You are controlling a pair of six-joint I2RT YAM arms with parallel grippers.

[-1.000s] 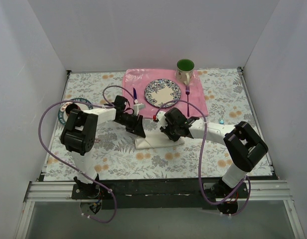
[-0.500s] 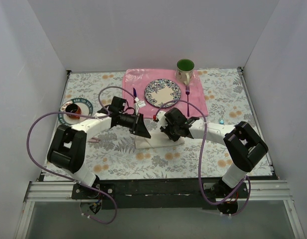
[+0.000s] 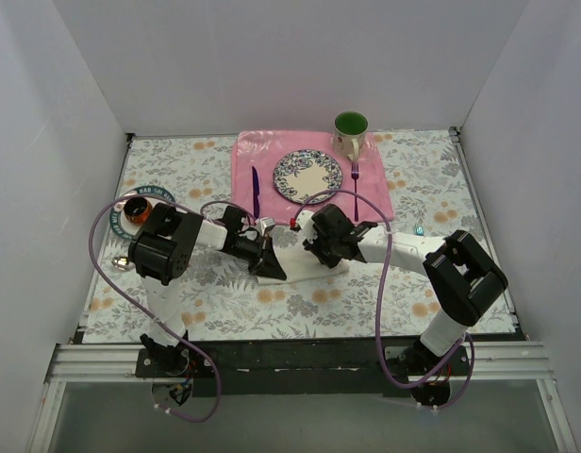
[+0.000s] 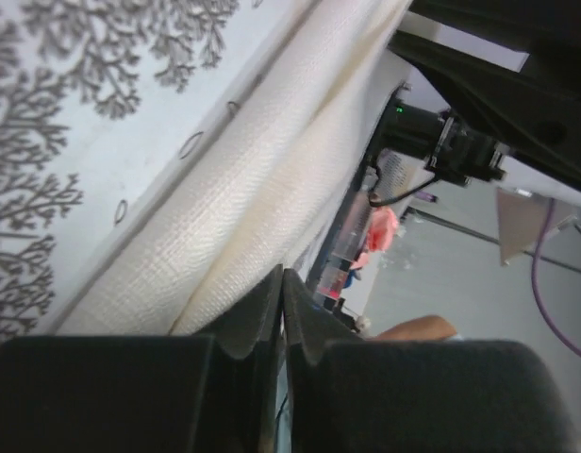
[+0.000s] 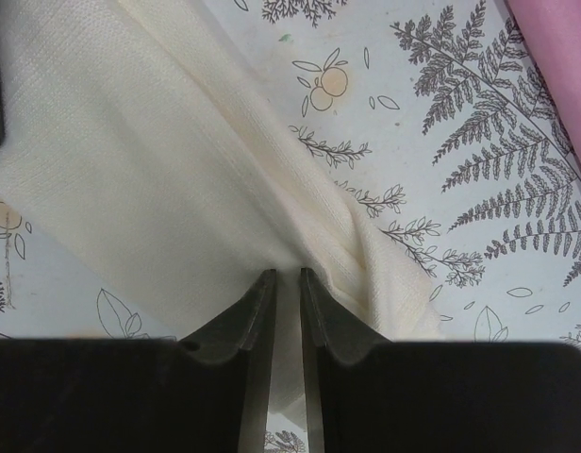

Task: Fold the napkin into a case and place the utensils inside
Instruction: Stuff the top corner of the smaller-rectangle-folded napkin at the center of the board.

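Left end effector [image 4: 282,276] clenching napkin [image 5: 130,142] end, right end effector [image 5: 288,276] pinching bunched fold; cloth lying on surface [image 3: 224,302] near pink placemat [image 3: 262,151]. Folding well likely needing both moving together, holding crease straight.

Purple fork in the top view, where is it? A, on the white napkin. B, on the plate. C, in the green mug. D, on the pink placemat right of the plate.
D: the fork lies flat on the pink placemat, beside the plate on its right in the picture.
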